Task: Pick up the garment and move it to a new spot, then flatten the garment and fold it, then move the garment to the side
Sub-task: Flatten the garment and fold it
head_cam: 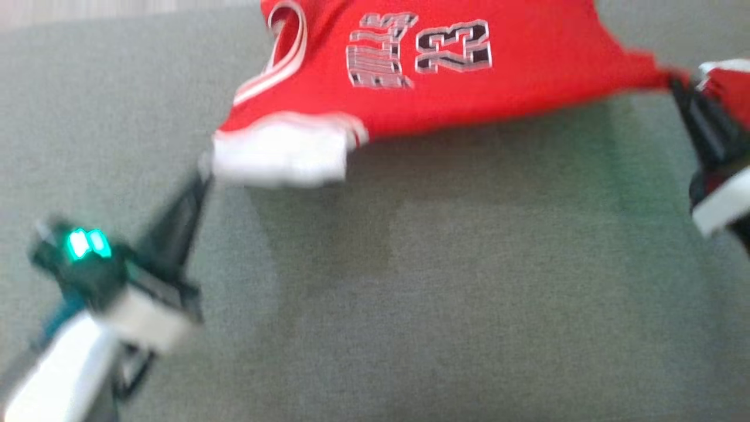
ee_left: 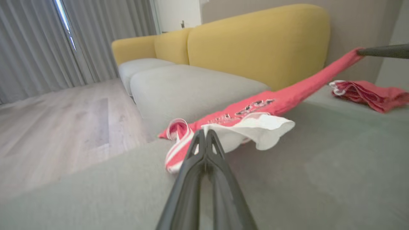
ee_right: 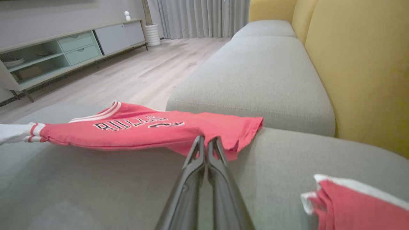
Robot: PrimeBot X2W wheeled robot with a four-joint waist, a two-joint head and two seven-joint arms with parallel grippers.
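Left gripper [head_cam: 202, 176] is clamped tight on the white sleeve [head_cam: 281, 155] of the red basketball jersey with white trim [head_cam: 515, 76], at the middle left of the head view. You can see it better in the left wrist view, where the two dark fingers [ee_left: 195, 150] are pressed together with the sleeve [ee_left: 255, 131] bunching out just past the tips of the gripper [ee_left: 204, 132]. Right gripper [head_cam: 674, 82] is pinched onto the opposite corner of the jersey at the upper right of the head view. In its own wrist view the gripper [ee_right: 207, 139] has its jaws closed on the red hem at frame centre.

So the jersey [ee_left: 287, 92] is stretched out between the two arms across the top of the head view, print side up, with "BULLS" and "23" readable. It looks lifted off the surface, with a dark shadow under its near edge. A striped opening droops at its left end.

Under it is the grey fabric seat cushion [head_cam: 410, 293], taking up most of the head view. A second red and white garment [ee_left: 370, 92] lies bunched on the cushion at the right edge of the left wrist view, apart from the jersey. Further out there's the yellow sofa backrest [ee_right: 361, 70], pale wood floor [ee_right: 143, 70], grey curtains [ee_right: 204, 16] and a low sideboard [ee_right: 64, 48] at the upper left of the right wrist view.
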